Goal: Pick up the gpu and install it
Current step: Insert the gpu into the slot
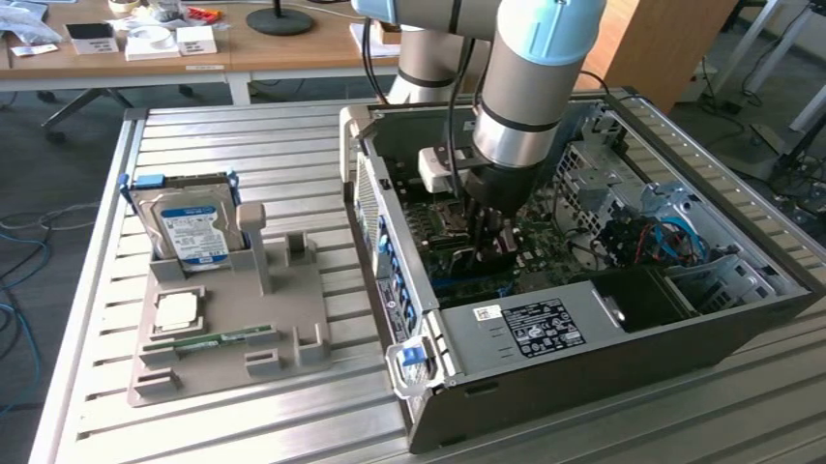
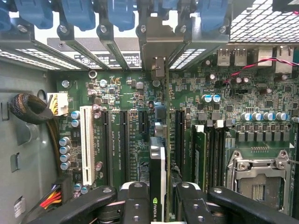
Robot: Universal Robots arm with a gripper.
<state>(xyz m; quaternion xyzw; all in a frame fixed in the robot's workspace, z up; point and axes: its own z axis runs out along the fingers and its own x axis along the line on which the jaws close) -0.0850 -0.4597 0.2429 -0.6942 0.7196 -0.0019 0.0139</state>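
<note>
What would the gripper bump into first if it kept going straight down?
Probably the motherboard. The gripper, jaws shut on the gpu, points at its slots, so the card's edge would likely meet first; depth is unclear.

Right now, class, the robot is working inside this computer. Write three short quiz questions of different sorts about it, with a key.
1. True or false: the gripper holds the graphics card edge-on above the motherboard.
2. Which item stands upright in the grey holder beside the computer case? A) the hard drive B) a keyboard C) a mug
3. Fill in: the long white slot sits on the ______.

Key: 1 true; 2 A; 3 motherboard.
</note>
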